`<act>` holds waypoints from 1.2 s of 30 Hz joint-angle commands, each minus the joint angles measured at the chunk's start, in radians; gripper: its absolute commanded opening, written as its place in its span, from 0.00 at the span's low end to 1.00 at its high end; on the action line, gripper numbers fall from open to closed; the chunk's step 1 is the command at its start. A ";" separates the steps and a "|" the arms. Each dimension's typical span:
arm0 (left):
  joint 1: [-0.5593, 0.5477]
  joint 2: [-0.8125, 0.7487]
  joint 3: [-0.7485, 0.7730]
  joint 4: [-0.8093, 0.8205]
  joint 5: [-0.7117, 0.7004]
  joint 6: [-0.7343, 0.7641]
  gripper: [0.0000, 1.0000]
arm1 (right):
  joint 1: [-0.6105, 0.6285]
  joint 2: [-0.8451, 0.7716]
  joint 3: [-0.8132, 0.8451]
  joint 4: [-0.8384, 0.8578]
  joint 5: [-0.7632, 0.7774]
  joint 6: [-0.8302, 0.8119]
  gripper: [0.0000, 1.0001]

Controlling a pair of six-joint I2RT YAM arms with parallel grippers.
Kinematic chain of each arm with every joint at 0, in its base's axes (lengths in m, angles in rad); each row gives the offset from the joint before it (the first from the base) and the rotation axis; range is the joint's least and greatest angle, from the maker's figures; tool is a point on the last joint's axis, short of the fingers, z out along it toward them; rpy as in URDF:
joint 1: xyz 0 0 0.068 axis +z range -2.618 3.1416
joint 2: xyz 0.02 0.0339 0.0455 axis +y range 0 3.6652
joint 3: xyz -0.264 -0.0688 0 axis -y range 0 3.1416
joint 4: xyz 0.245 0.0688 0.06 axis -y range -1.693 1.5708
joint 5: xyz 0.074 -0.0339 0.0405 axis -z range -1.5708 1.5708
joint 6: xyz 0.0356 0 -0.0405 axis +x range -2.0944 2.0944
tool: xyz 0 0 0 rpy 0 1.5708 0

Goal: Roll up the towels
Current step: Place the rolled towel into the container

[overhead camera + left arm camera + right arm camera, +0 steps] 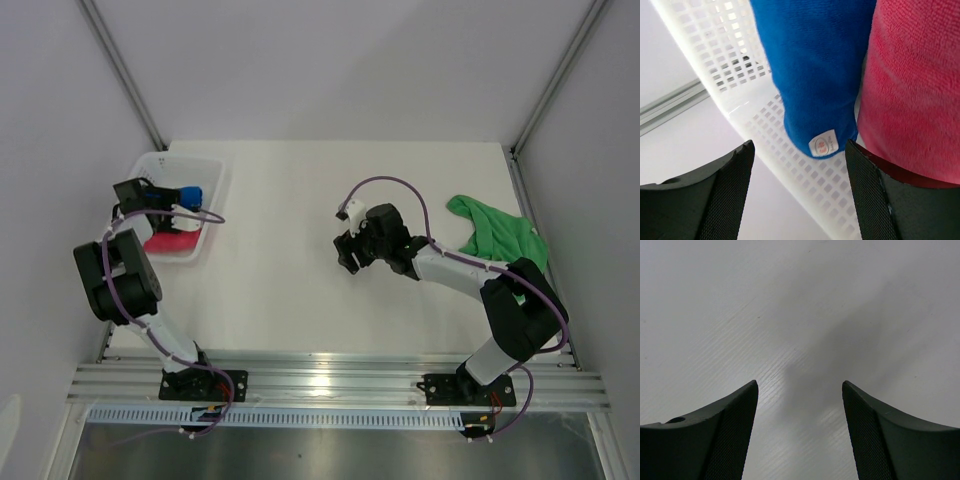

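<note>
Inspected left gripper (799, 150): found open wide, gripping nothing. Located blue towel (815, 75) straight ahead of the fingertips, already rolled, label end nearest, resting in white mesh basket (715, 45). Located pink towel (915, 90) just right of that roll and touching it, close above the right finger. Cannot tell whether rolled or merely bunched, nor whether in contact with the finger.

Inspected right gripper (800, 385): likewise open wide, empty, hovering over bare table (740, 300). Located green towel (495, 232) well off to the right of this gripper, crumpled in a loose heap, not rolled, out of the wrist view.

Judged all three light, soft and limp. Expect sagging and dragging when lifted, with a grippy pile rather than a slippery one. Nothing fragile.

Recommend taking green towel by a corner or hem, pinching a single layer, spreading flat, then rolling from one edge. Expect loosening of the roll unless kept pressed.
</note>
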 commanded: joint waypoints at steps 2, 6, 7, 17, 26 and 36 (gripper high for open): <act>0.012 -0.110 -0.014 -0.056 0.065 0.313 0.76 | 0.005 -0.022 -0.020 0.052 -0.013 0.013 0.71; 0.012 -0.152 -0.014 -0.081 0.082 0.235 0.76 | 0.003 -0.017 -0.020 0.052 -0.018 0.014 0.71; 0.012 -0.171 -0.004 -0.099 0.095 0.211 0.75 | 0.003 -0.017 -0.021 0.055 -0.018 0.016 0.71; -0.045 -0.288 0.077 -0.306 0.135 -0.460 0.76 | -0.017 -0.071 0.061 0.077 0.128 0.109 0.71; -0.142 -0.171 0.394 -0.479 -0.096 -1.160 0.73 | -0.153 -0.061 0.235 -0.162 0.369 0.197 0.69; -0.182 0.372 0.936 -0.829 -0.446 -1.528 0.37 | -0.156 -0.230 0.026 -0.012 0.283 0.209 0.63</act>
